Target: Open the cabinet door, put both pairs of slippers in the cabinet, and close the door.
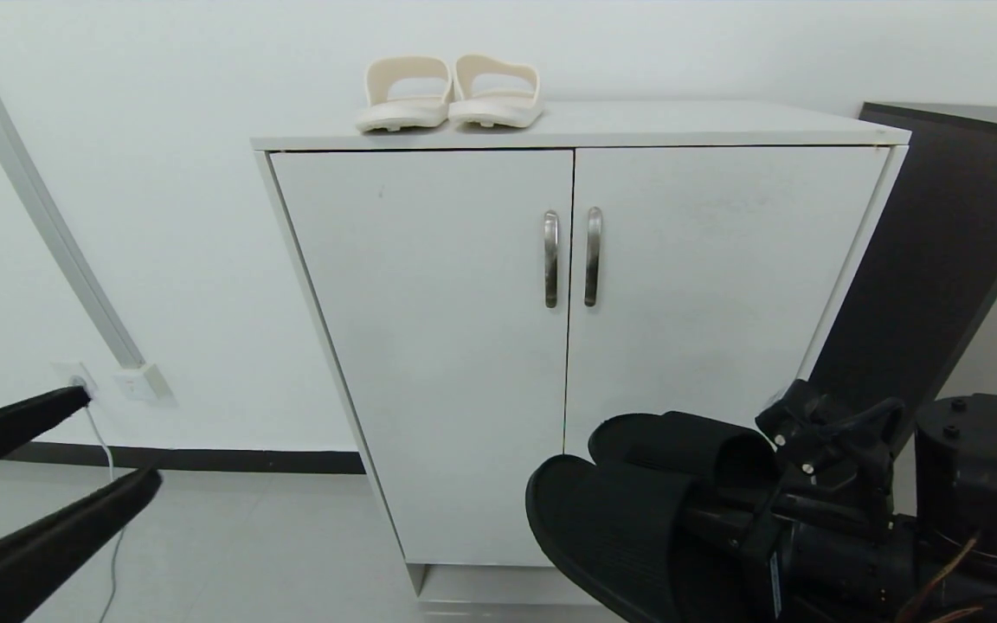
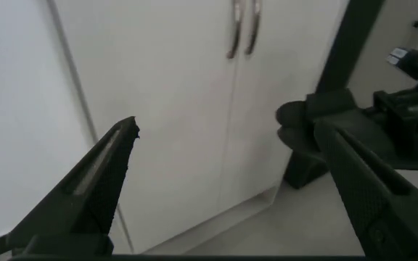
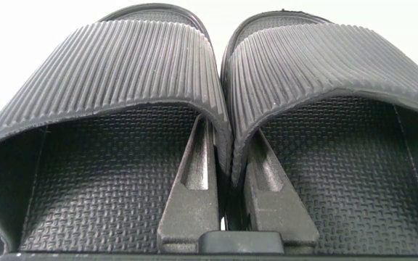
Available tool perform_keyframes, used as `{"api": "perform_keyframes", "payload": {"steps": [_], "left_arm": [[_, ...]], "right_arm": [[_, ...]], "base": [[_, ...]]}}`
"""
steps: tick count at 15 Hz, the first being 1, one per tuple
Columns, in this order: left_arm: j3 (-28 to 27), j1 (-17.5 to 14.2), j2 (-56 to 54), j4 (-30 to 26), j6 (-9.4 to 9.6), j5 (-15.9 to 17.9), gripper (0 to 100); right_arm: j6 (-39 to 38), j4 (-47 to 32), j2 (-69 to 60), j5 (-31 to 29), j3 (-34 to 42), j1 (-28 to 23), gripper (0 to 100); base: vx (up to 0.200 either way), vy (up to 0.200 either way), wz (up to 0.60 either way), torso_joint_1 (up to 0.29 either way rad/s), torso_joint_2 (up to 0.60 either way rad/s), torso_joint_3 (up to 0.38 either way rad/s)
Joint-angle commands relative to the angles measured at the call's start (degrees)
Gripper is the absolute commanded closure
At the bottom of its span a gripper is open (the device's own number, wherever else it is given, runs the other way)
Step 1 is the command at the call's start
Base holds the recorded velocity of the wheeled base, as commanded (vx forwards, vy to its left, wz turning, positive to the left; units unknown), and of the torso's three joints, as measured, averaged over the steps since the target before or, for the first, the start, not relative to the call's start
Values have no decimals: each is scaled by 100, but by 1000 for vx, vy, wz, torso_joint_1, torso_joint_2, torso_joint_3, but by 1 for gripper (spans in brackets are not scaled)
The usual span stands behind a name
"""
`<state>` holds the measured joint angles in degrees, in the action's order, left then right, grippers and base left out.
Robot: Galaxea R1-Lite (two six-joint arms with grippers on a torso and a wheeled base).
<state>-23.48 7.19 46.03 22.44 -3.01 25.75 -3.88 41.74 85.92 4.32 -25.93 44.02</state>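
1. Right claw [image 3: 228, 134]: fingers inside pair of black ribbed rubber slippers [image 1: 637, 510], pinching adjoining inner walls so both carry as one; held low before the doors.
2. Left claw [image 2: 225, 125]: wide open, empty, likely free for handle.
3. White laminate two-door cabinet [image 1: 429, 346]: shut; curved brushed-metal bar handles [image 1: 551, 258].
4. Cream moulded foam slippers [image 1: 451, 95]: side by side on cabinet top.

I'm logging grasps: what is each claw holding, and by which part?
The right claw pinches the black slippers together by their adjoining inner sides, under the straps. The left claw is open and empty.
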Motion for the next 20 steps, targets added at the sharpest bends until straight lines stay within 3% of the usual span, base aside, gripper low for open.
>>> {"api": "perform_keyframes", "payload": {"steps": [1,3,4,7,8,13,15,16,17,18,20], "left_arm": [[-333,722,1119,305,-15,1,0],[-746,1223,1611,313,-68,-17,0],[-1045,1627,1910,313,-217,-35,0],[-2038,2392,2876,322,-358,-632,0],[-2275,2568,3149,313,-349,-632,0],[-3717,3069,4370,287,-376,-632,0],[-4209,3078,4845,261,-402,-580,0],[-4385,3078,4994,261,-499,-518,0],[-4622,3139,5135,252,-815,-140,0],[-4815,3139,5267,243,-1008,141,0],[-5255,3113,5645,243,-1395,405,0]], "right_arm": [[1,1,21,-1,0,1,100],[1,1,13,-1,9,1,100],[10,1,13,-10,18,1,100],[1,10,30,17,53,-7,100],[1,1,48,17,53,1,100],[177,10,267,-1,44,116,100],[168,10,311,8,62,116,100],[168,10,338,17,70,116,100],[168,1,347,25,79,116,100],[177,1,347,25,88,124,100],[177,10,382,25,88,124,100]], "base": [[0,0,0,0,0,0],[0,0,0,0,0,0],[0,0,0,0,0,0],[0,0,0,0,0,0],[0,0,0,0,0,0],[0,0,0,0,0,0],[0,0,0,0,0,0],[0,0,0,0,0,0],[0,0,0,0,0,0],[0,0,0,0,0,0],[0,0,0,0,0,0]]}}
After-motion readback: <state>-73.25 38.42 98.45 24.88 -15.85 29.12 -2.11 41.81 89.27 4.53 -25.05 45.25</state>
